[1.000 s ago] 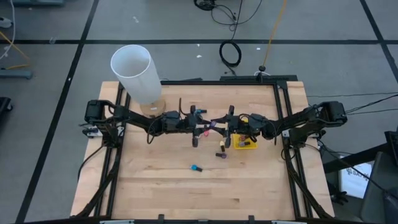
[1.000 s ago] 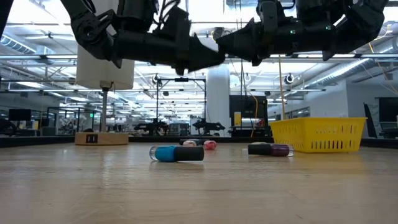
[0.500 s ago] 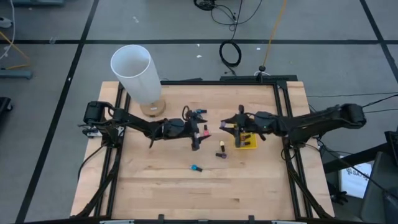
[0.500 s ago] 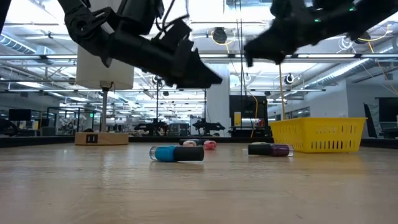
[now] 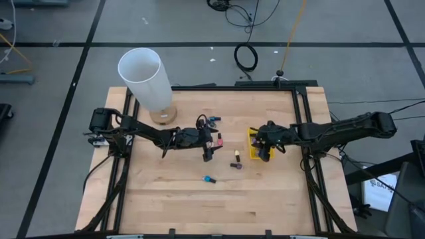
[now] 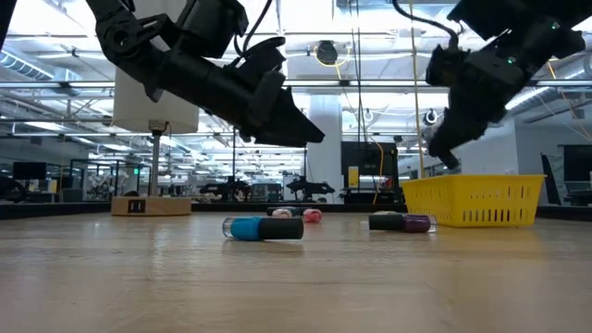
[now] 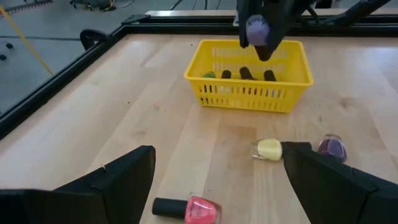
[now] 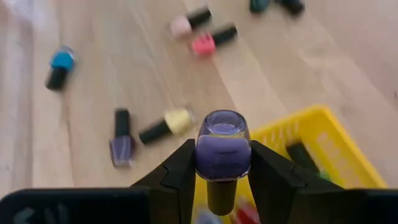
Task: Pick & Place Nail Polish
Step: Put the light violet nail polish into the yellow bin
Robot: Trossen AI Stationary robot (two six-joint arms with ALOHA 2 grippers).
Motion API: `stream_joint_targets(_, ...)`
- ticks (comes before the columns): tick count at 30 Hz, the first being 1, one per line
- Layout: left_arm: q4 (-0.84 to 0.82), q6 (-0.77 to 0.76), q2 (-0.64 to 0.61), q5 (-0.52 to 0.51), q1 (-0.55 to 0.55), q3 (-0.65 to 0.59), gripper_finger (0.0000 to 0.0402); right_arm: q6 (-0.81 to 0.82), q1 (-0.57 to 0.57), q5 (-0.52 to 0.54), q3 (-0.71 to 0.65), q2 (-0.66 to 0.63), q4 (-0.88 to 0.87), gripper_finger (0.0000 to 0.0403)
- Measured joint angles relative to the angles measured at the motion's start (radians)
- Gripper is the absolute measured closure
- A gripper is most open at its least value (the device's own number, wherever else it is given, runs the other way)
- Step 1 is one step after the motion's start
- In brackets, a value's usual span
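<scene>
From the high view I count two arms; the left gripper (image 5: pixel 211 139) sits at frame centre, and one blue bottle (image 5: pixel 210 179) lies alone below, open board around it. In the low view, two bottles lie centre, left of the yellow basket (image 6: pixel 481 201). In the left wrist view my fingers (image 7: pixel 118 180) stand wide, empty; three bottles lie loose. In the right wrist view the right gripper (image 8: pixel 222 163) clamps one lilac bottle (image 8: pixel 222 149) above the basket's edge; seven others lie loose on the board.

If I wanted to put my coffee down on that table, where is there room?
The wide wooden stretch in front of the teal bottle is bare, as is the corner on the white cylinder's side. It is crowded mid-table, where bottles lie between the left gripper and the yellow bin.
</scene>
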Motion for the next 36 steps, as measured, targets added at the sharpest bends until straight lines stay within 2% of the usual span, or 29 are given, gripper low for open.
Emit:
stream_joint_targets(4, -0.003, -0.028, 0.000, 0.000, 0.000, 0.000, 0.0053, 0.041, 0.000, 0.000, 0.000, 0.000, -0.085, 0.0293)
stream_joint_targets(9, -0.004, -0.028, 0.000, 0.000, 0.001, 0.000, 0.0053, 0.070, 0.000, 0.000, -0.039, 0.000, -0.079, 0.0293)
stream_joint_targets(18, -0.004, -0.028, 0.000, -0.001, 0.003, 0.000, 0.0053, 0.106, -0.002, 0.000, -0.151, 0.000, 0.084, 0.0293)
stream_joint_targets(36, -0.008, -0.031, 0.000, -0.001, 0.004, 0.000, 0.0053, 0.131, -0.002, -0.001, -0.211, 0.000, 0.172, 0.0293)
